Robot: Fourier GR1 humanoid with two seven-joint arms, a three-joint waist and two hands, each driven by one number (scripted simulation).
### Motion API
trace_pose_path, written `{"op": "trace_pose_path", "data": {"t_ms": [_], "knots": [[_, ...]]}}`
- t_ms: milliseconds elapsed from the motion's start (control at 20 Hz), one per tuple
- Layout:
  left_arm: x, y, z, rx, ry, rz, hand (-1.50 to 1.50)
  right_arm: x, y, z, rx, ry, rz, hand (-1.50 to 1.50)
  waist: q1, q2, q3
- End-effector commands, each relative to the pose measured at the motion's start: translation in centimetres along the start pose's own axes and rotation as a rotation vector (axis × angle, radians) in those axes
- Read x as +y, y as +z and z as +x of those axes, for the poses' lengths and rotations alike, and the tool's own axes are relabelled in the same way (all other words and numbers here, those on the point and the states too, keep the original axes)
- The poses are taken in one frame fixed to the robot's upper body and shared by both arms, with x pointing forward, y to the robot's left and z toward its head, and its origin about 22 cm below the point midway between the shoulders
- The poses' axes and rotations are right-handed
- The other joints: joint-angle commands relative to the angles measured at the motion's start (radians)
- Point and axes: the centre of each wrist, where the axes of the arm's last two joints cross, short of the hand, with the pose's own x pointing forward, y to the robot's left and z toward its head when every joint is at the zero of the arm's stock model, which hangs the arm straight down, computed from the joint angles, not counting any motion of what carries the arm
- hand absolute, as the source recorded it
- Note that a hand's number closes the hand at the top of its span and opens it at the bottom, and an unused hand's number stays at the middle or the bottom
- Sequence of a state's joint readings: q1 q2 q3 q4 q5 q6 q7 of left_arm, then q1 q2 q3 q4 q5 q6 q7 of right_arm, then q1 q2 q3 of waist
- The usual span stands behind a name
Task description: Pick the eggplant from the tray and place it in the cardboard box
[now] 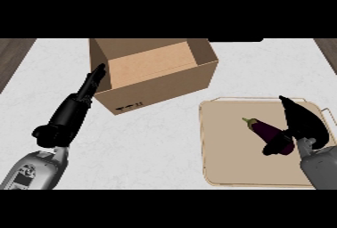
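A dark purple eggplant [265, 130] with a green stem lies on the beige tray [227, 164] at the right, stem pointing up-left. My right hand [304, 122] is over the tray's right side, just right of the eggplant. Its fingers are straight and point away from me, and the thumb reaches to the eggplant's near end; the hand is open. The open cardboard box [154, 73] stands at the top centre with nothing visible inside. My left hand [84, 93] is open, fingers straight, with its tips at the box's left wall.
The white marbled counter [145, 142] spreads between the box and the tray. Dark wood strips [13, 53] border the counter at the far left and right. The tray's right rim lies partly under my right forearm.
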State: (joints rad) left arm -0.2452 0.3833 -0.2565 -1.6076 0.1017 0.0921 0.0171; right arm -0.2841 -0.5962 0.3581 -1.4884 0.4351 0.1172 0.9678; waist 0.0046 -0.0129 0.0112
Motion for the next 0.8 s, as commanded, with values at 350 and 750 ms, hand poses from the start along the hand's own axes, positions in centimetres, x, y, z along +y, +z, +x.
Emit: {"op": "trace_pose_path", "data": {"t_ms": [350,750], "knots": [[-2.2,0.0,-2.7,0.137,0.068,-0.061,0.00,2.0,-0.7,0.5,0.026,0.058,0.064,-1.50,-0.015,0.016,-0.012],[-2.7,0.4,-2.3,0.120,0.075,-0.089,0.00,4.0,-3.0,-1.1,0.079,0.085,0.039,-1.50,-0.005,0.016,-0.011]]}}
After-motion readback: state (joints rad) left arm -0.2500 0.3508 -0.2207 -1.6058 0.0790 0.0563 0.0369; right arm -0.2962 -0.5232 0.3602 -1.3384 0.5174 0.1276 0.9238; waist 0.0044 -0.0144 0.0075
